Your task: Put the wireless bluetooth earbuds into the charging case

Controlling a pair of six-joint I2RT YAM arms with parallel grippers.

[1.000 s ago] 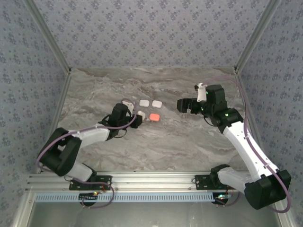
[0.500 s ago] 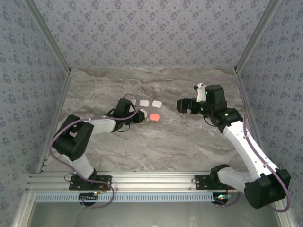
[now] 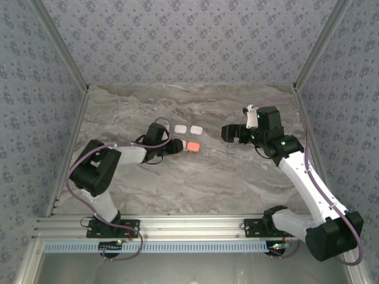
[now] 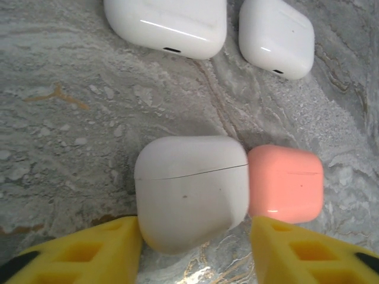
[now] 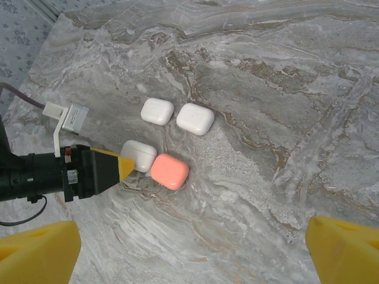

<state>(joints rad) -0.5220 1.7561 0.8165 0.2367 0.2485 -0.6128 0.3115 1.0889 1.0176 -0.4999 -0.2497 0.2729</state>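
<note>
A closed white charging case [image 4: 189, 189] lies on the marble next to a closed pink case [image 4: 286, 183], the two touching. My left gripper [image 4: 194, 232] straddles the white case's near end, open. Its left finger [image 4: 112, 248] rests against the case's side, while the right finger [image 4: 296, 251] stands clear of it. From above, this gripper [image 3: 171, 145] is low at the white case [image 3: 176, 142]. My right gripper [image 3: 232, 131] hovers open and empty to the right of the pink case [image 3: 192, 146]. The earbuds are hidden.
Two more closed white cases [image 3: 180, 128] [image 3: 196, 128] lie side by side just behind the pair. The same two cases [image 5: 157, 110] [image 5: 195, 119] sit beyond the pink case [image 5: 169, 171] in the right wrist view. Patterned walls enclose the marble table [image 3: 237, 177].
The left arm has reached forward and its elbow has swung inward. Its jaws have opened wider around the white case. The right arm has not moved.
</note>
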